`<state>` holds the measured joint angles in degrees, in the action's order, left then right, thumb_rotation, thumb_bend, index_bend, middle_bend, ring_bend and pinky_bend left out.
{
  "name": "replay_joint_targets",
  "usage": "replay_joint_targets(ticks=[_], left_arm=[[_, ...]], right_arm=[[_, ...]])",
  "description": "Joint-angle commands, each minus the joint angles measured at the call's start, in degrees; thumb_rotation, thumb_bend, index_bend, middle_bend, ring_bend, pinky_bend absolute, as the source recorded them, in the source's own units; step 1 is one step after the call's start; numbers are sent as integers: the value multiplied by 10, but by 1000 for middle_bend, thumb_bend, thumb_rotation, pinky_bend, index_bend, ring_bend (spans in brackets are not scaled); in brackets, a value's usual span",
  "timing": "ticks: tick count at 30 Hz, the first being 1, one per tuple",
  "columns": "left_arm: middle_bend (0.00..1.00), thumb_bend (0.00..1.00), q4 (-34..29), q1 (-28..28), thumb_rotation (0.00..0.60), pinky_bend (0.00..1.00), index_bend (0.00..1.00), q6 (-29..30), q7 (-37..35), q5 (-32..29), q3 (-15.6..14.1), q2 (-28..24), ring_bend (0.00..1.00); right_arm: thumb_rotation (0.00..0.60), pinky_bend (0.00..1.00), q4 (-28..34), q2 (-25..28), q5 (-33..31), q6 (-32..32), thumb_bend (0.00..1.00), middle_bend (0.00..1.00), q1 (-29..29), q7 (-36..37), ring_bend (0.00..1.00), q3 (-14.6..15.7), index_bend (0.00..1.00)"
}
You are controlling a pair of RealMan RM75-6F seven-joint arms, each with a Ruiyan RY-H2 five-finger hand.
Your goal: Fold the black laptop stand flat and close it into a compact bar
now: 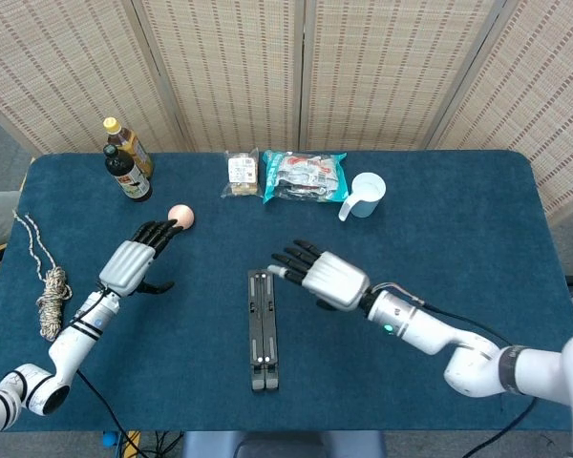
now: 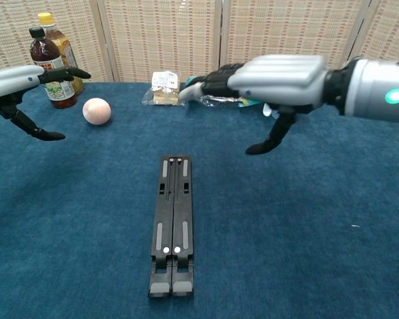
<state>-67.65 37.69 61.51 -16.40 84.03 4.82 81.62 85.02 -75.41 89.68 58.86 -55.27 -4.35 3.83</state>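
The black laptop stand lies flat on the blue table as a narrow closed bar, long axis running front to back. My right hand hovers above and to the right of its far end, fingers spread, holding nothing and clear of the stand. My left hand floats at the left, well away from the stand, fingers apart and empty.
A pink ball sits near the left hand. Two bottles stand at the back left, snack packets and a pale blue cup at the back centre. A coiled rope lies at the left edge.
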Motion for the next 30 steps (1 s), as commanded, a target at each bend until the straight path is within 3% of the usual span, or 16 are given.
replay_joint_targets(ticks=[1, 7, 13, 21, 30], left_arm=[[0, 173, -8, -16, 600, 0, 38, 11, 18, -17, 4, -13, 0], [0, 172, -46, -57, 600, 0, 38, 34, 82, -59, 6, -48, 0], [0, 172, -106, -107, 600, 0, 38, 83, 155, -98, 7, -76, 0], [0, 172, -182, -175, 600, 0, 42, 167, 235, -115, -5, -93, 0], [0, 173, -252, -237, 600, 0, 43, 232, 288, -90, -38, -103, 0]], right_arm=[[600, 0, 53, 65, -52, 58, 146, 0, 72, -32, 0, -1, 0], [600, 0, 81, 120, -92, 132, 146, 8, 174, -32, 0, 18, 0], [600, 0, 88, 141, -122, 196, 147, 13, 268, -14, 0, 31, 0], [600, 0, 86, 136, -131, 271, 147, 19, 377, -6, 0, 43, 0], [600, 0, 87, 122, -100, 339, 148, 19, 448, -4, 0, 32, 0]])
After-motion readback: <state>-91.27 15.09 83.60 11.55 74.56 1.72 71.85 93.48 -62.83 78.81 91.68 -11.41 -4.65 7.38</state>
